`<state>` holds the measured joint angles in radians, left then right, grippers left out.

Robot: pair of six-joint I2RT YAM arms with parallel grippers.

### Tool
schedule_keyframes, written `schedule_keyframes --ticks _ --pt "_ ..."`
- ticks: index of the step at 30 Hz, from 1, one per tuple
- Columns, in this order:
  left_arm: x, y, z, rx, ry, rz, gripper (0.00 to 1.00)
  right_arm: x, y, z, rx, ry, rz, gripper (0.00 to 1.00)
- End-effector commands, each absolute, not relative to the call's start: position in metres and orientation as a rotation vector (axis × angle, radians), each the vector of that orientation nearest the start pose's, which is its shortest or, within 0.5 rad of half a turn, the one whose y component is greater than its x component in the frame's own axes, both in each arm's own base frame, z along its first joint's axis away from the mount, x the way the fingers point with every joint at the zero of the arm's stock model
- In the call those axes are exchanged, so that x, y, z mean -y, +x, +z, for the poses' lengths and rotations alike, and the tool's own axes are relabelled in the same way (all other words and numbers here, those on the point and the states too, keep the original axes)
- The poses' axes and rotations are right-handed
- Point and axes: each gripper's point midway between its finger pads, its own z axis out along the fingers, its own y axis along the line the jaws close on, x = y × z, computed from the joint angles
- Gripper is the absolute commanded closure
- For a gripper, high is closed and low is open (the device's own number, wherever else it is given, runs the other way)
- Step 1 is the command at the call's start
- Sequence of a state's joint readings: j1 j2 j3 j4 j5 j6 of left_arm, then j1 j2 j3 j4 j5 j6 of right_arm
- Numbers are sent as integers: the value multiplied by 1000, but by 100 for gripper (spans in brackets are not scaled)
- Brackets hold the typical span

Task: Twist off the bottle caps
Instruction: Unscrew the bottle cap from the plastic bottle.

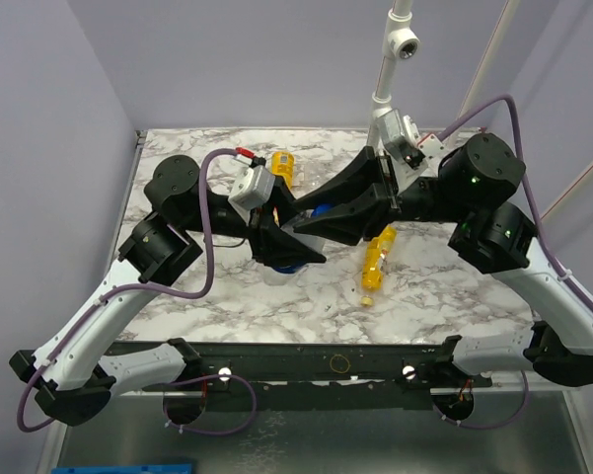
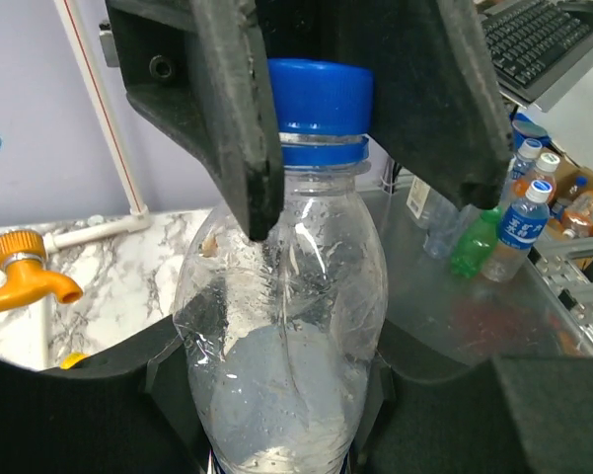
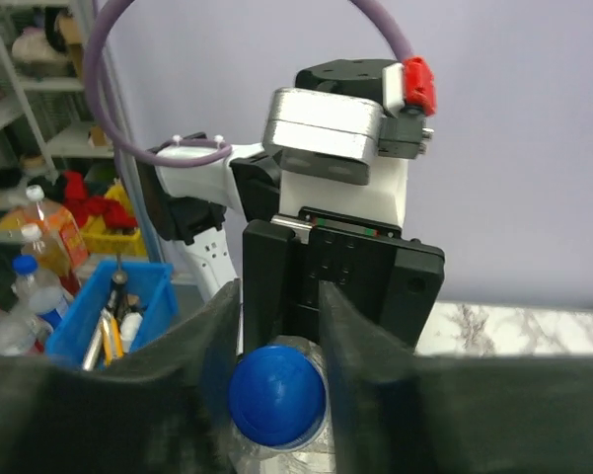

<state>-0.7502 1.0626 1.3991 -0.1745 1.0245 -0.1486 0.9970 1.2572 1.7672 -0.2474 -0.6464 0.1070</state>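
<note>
Blue cap: you have the blue cap (image 2: 321, 94) sitting on the neck of the clear bottle (image 2: 286, 326), directly between the two black fingers of the right gripper (image 1: 326, 219).
Right gripper: opening around the blue cap, not gripping it; in its own wrist view the fingers (image 3: 209, 365) stand on either side of the cap.
Left gripper: the left gripper (image 1: 281, 252) is closed around the body of the clear bottle, below the shoulder, and holds it upright.
Where the pair is: above the middle of the marble table (image 1: 454, 296), where your two arms meet; from overhead the arms hide most of the bottle.
Other bottles: one yellow-orange bottle (image 1: 375, 262) lies on its side on the marble just right of the grippers; a second yellow-orange bottle (image 1: 282, 166) shows behind the left gripper, towards the far edge.
Writing: a sliver of blue label shows at the lower edge of the clear bottle in the left wrist view, but you cannot read it; the print on the yellow labels is too small to read.
Left wrist view only: the ribbed side of the cap, its ring and droplets inside the bottle.
Right wrist view only: the smooth round top of the cap, and a blue bin (image 3: 128, 296) of tools off the table.
</note>
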Motion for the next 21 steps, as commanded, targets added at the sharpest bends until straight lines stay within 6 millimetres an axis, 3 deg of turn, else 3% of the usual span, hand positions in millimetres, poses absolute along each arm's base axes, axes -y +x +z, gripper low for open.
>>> schedule_keyframes --ticks 1,2,4,6,10,15,21 --pt "293 84 464 -1006 1355 -1411 100 -329 111 570 -999 -953 1251 47" --pt "295 94 463 -1023 1319 -1367 100 -322 132 577 -1047 -819 1184 30" --pt "299 118 462 -1057 1241 -1249 100 -308 164 584 -1110 -629 1085 6" --pt "301 146 461 -1100 1156 -1126 100 -300 180 584 -1150 -528 1034 0" --pt "297 185 465 -1152 1018 -953 100 -298 205 576 -1272 -425 957 0" --pt "291 213 468 -1199 905 -842 100 -308 220 562 -1369 -412 913 1" --pt "286 229 471 -1215 831 -779 100 -313 227 558 -1392 -389 906 17"
